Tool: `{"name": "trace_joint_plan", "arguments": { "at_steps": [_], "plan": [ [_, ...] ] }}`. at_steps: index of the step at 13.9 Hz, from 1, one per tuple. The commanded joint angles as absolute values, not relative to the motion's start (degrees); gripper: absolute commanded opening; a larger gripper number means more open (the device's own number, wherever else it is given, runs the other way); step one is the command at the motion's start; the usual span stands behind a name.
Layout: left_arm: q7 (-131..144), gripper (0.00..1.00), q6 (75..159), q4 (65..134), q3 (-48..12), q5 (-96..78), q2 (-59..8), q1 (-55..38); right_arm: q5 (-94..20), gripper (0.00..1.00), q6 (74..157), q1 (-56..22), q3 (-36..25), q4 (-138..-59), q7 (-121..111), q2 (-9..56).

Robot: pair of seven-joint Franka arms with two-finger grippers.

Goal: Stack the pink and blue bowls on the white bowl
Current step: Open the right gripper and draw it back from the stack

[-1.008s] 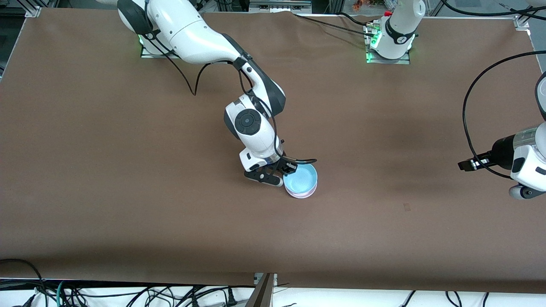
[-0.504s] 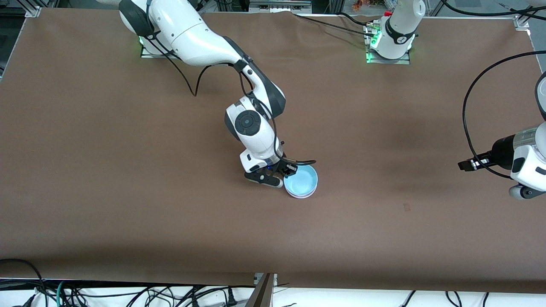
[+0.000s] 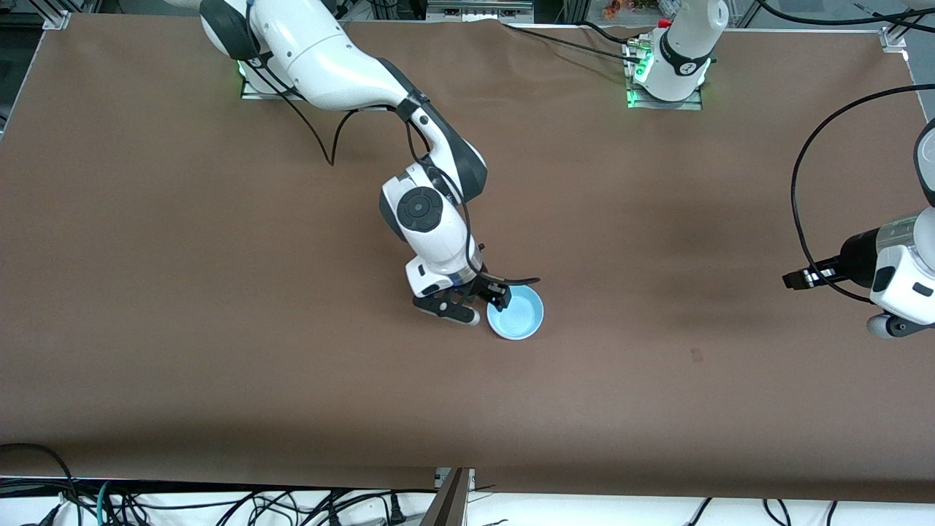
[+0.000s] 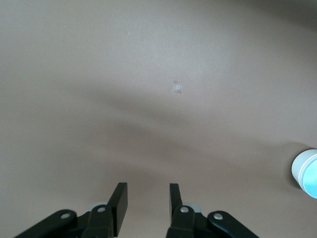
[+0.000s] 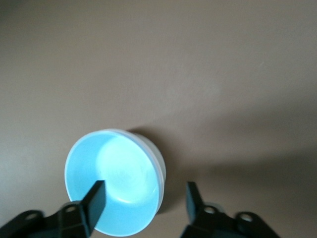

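One stack now sits at the middle of the front view: the blue bowl [image 3: 516,312] has settled into it, hiding the pink rim that showed a second ago. The right gripper [image 5: 143,202] straddles its rim with fingers apart, so the bowl looks released and the stacking done. At the right edge, the left gripper [image 4: 147,198] waits, fingers apart.

No readable text, labels, brands or numbers anywhere. Small dark mark on left arm's base column [image 3: 687,68], too small to read. Bench [image 3: 219,292] covering plain, unprinted.
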State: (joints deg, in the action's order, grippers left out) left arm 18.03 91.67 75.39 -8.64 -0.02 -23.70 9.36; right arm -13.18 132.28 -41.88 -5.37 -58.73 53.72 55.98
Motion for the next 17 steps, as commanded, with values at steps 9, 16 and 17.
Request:
{"name": "trace_joint_plan", "arguments": {
  "at_steps": [9,16,17],
  "plan": [
    [16.3,0.46,100.8,93.9,-9.1,0.8,-11.8,10.1,-13.1,1.00,99.8,-27.8,-12.6,-78.1,25.5,22.4],
    [10.8,0.50,100.7,95.8,-9.2,0.7,-9.9,12.2,-7.6,1.00,93.8,-27.9,-17.3,-97.3,20.6,-0.1],
    [10.8,0.50,100.7,95.7,-9.2,0.7,-9.9,12.2,-7.2,1.00,93.5,-27.8,-17.5,-97.7,20.5,-1.4]
  ]
}}
